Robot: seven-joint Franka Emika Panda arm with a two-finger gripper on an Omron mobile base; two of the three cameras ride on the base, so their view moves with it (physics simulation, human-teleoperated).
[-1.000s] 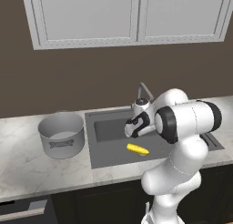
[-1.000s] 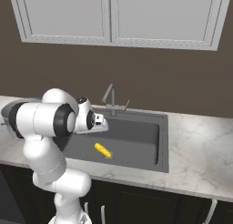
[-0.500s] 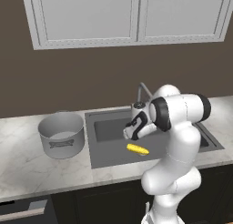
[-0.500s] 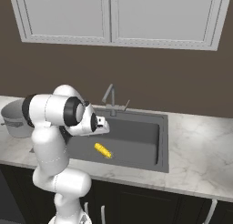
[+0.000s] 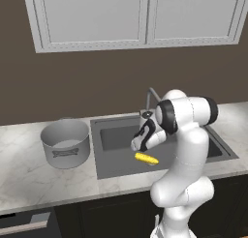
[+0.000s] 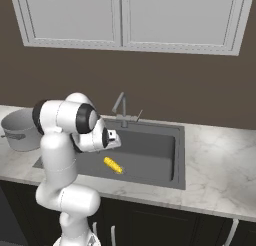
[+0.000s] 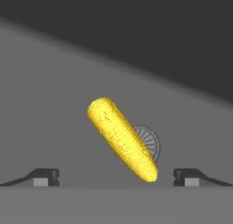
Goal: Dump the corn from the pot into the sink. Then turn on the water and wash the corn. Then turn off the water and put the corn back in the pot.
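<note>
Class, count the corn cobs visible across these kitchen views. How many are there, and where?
1. The corn cob lies on the floor of the sink, below the open gripper; the pot's inside isn't fully visible.

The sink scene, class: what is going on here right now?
A white robot arm reaches over the sink, its gripper open and empty, pointing down at the corn. The corn lies on the sink floor, partly over the round drain, between the spread fingertips as the hand view shows it, but not gripped. The pot stands upright on the marble counter left of the sink. No water runs from the faucet.
</note>
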